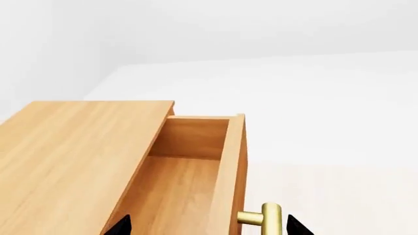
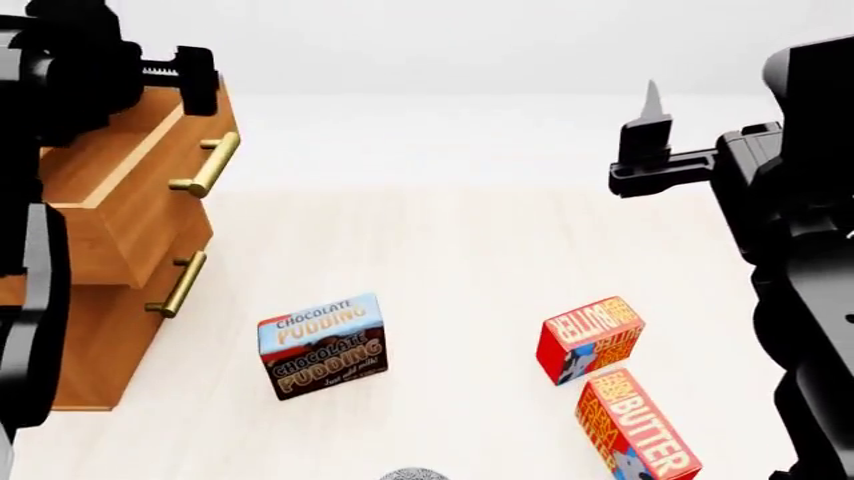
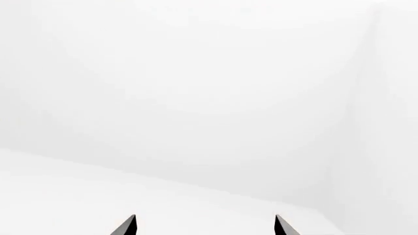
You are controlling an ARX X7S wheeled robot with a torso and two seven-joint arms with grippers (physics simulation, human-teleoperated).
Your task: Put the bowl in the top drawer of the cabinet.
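At the near edge of the table [image 2: 481, 250] only a sliver of the bowl [image 2: 414, 473] shows, a grey speckled rim. Just beyond it stand a pudding box [image 2: 323, 345] on the left and two butter boxes [image 2: 589, 338] on the right. Farther left, the cabinet [image 2: 100, 330] has its top drawer [image 1: 186, 171] pulled out and empty. The left claw [image 1: 205, 226] hangs spread over the drawer's brass handle [image 1: 265, 218], gripping nothing. The right claw [image 3: 204, 226] is raised at the far right, released and empty. Reaching back for the bowl could knock the pudding box, and a low left arm could bump the drawer shut.
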